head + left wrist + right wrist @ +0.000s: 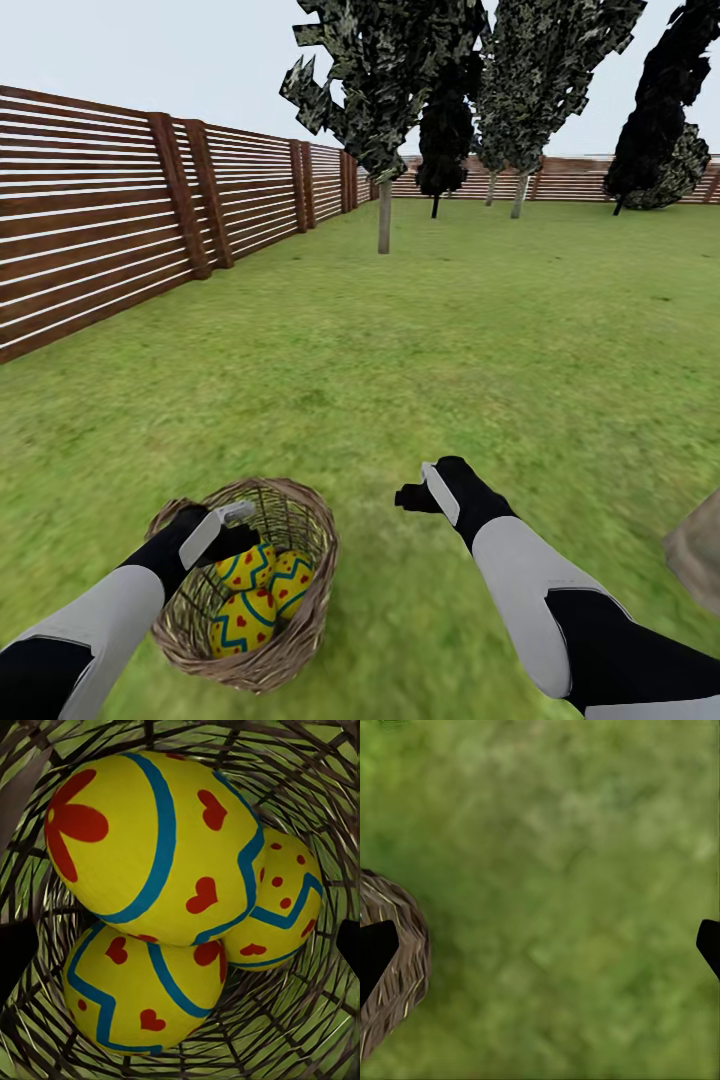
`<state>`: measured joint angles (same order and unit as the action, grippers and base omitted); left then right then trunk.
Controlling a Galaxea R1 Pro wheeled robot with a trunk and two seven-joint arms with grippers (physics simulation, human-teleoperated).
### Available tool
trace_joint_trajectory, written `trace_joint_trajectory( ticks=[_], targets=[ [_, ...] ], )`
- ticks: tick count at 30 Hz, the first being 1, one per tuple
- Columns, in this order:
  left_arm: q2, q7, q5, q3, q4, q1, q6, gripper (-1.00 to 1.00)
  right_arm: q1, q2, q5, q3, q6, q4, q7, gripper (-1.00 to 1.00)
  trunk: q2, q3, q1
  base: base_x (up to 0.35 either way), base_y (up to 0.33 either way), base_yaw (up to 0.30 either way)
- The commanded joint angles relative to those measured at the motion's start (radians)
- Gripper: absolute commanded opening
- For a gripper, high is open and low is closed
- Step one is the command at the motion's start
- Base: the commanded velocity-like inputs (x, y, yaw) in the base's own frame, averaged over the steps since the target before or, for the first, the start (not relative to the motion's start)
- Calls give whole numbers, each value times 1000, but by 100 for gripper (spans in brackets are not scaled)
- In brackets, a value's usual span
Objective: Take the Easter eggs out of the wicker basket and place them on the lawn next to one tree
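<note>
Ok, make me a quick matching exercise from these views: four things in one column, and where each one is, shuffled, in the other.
Things:
1. three Easter eggs
2. left claw
3. right claw
4. wooden fence

Places:
A. over bare grass, right of the basket
B. along the lawn's left edge
C. inside the wicker basket
D. over the basket's opening, above the eggs

Pairs: 1-C, 2-D, 3-A, 4-B

left hand (pixel 232 528) lowered, right hand (pixel 425 487) spread
</note>
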<state>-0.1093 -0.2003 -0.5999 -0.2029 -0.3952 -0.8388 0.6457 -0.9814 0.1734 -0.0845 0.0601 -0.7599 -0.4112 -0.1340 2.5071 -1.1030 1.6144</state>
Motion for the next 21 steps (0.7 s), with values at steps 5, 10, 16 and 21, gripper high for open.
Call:
trace_joint_trajectory(
  ticks=[5,10,16,21],
  targets=[
    [-1,-8,-11,-7,-2,0,3,100,0,1,-9,6,-4,-1,-9,100,0,-1,0,103,-9,7],
    [-1,-8,-11,-7,-2,0,3,100,0,1,-9,6,-5,-1,-9,100,0,-1,0,31,-2,117],
    [-1,-9,-11,-6,-3,0,4,100,0,1,-9,5,-4,-1,-9,100,0,-1,0,-7,-40,53],
    [-1,-9,-11,-5,-4,0,4,100,0,1,-9,4,-4,-1,-9,100,0,-1,0,-99,-109,8]
  ],
)
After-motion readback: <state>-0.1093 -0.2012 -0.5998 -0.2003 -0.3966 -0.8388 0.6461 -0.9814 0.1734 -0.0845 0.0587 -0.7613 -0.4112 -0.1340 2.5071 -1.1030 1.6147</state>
